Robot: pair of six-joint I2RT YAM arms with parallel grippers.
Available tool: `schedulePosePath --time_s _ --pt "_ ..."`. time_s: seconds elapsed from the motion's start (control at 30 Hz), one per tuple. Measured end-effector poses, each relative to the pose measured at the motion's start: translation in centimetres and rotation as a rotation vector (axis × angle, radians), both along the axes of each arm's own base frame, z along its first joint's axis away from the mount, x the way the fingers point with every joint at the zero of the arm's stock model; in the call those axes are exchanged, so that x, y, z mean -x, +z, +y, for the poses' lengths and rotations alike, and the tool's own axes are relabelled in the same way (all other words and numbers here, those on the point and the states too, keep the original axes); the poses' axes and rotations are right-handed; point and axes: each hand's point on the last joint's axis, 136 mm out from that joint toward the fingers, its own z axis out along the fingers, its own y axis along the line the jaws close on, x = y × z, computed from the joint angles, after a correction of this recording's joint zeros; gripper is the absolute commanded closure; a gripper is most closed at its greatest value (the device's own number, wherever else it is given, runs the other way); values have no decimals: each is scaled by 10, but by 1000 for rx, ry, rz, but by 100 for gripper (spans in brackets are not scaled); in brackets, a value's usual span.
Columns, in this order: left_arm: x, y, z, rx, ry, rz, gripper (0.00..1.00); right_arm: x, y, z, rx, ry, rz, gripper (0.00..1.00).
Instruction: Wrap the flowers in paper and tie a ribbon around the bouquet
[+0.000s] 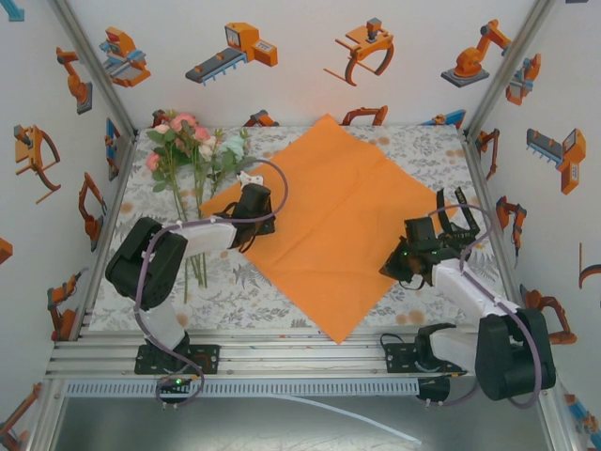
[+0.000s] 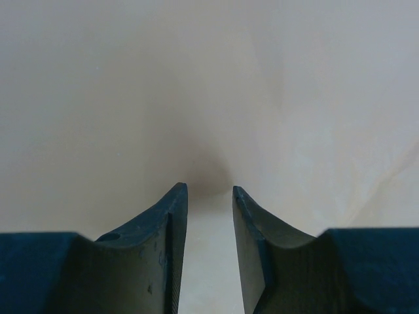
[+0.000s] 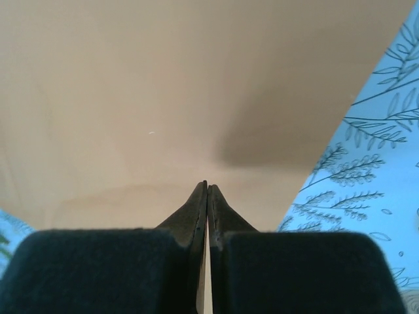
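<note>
**A:** Where is the paper, and where are the flowers?

**B:** The orange paper sheet (image 1: 347,216) lies flat on the desk (image 1: 235,287). It is turned like a diamond, with one corner pointing at the arms' bases. The flowers (image 1: 188,141) lie just beside its left corner, blossoms at the far side and stems running toward the near edge. Some of the stems pass under the left arm (image 1: 211,235). They are not on the sheet, so I judge the wrapping has not begun.

**A:** And the jaws?

**B:** The left jaws sit over the sheet's left corner. They are spread, with a clear gap, and only pale paper shows beyond the tips. The right arm (image 1: 465,287) brings its jaws to the sheet's right edge. They are pressed together to a hairline. The paper's edge runs past them, with leaf-print cloth to the right. I cannot tell whether any paper is nipped between them.

**A:** Why one at each side?

**B:** My guess is that opposite corners give both arms control of a thin sheet, which would otherwise slide or crease on the cloth. They could then straighten it or pin it down to receive the stems.
</note>
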Motion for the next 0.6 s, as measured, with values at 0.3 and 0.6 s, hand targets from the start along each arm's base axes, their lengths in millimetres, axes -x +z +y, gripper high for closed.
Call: schedulePosePath --time_s 0.3,0.6 --pt "-38 97 105 -41 197 -155 61 -36 105 18 -47 91 -322 65" --pt "-81 88 161 -304 119 -49 58 -53 78 41 11 284 -257 60"
